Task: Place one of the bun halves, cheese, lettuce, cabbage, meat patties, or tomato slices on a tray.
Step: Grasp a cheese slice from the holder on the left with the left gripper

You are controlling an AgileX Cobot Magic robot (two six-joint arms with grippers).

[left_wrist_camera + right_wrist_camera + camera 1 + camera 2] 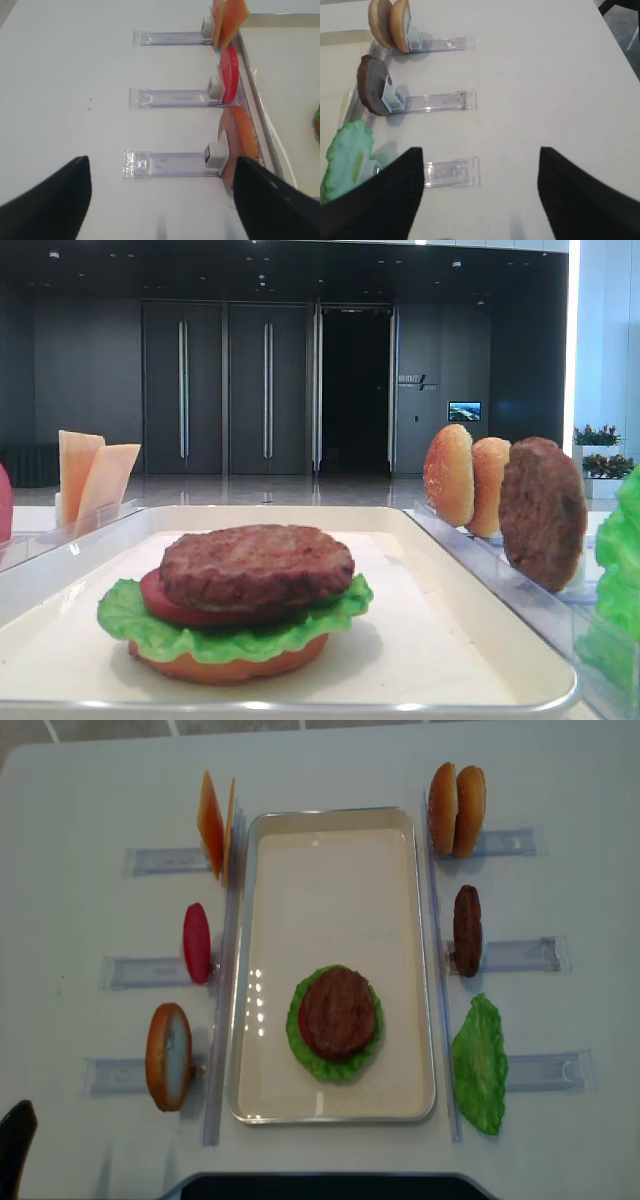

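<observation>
On the off-white tray [330,813] stands a stack: a bun half, lettuce, a tomato slice and a meat patty [338,1010] on top. Left of the tray, racks hold cheese [213,823], a tomato slice [196,942] and a bun half [168,1055]. To the tray's right stand two bun halves [455,808], a patty [467,930] and lettuce [480,1065]. My left gripper [160,160] hangs open and empty over the table, facing the rack of the bun half [240,140]. The right gripper [481,150] is open and empty near the lettuce [350,155].
Clear plastic racks [520,955] lie on the white table on both sides of the tray, each pointing outwards. A dark edge [320,1185] runs along the front of the table in the overhead view.
</observation>
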